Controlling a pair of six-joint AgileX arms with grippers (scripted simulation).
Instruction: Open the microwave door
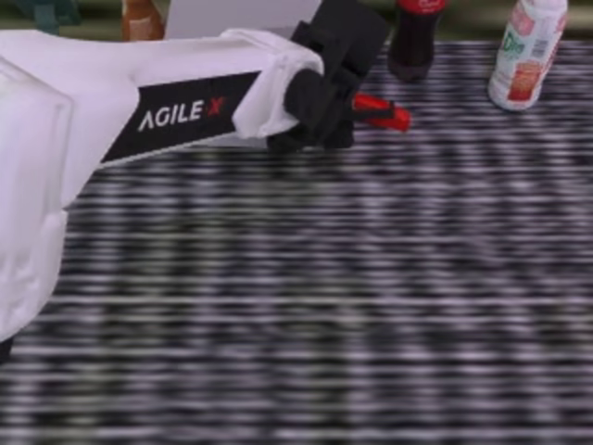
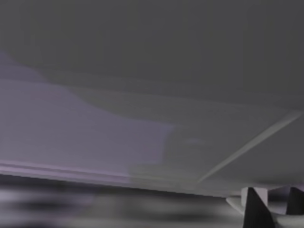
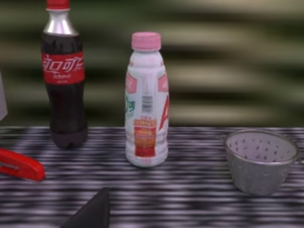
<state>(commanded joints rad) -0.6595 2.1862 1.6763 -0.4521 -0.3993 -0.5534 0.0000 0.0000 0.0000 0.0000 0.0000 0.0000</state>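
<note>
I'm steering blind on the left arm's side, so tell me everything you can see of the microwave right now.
Little of the microwave shows. From above, only a pale grey flat patch appears at the table's far edge, mostly hidden behind the left arm, whose hand sits just in front of it. The left wrist view is filled by a smooth grey surface with a lilac-tinted area and a thin diagonal seam, very close. Whether the door is open cannot be told, nor whether the hand touches it.

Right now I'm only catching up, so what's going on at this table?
The left arm reaches across the top view's far left, its gripper at the microwave by the back edge. The left wrist view shows the microwave door very close. A red stapler, cola bottle, pink-capped bottle and metal strainer stand nearby. The right arm isn't visible from above.
</note>
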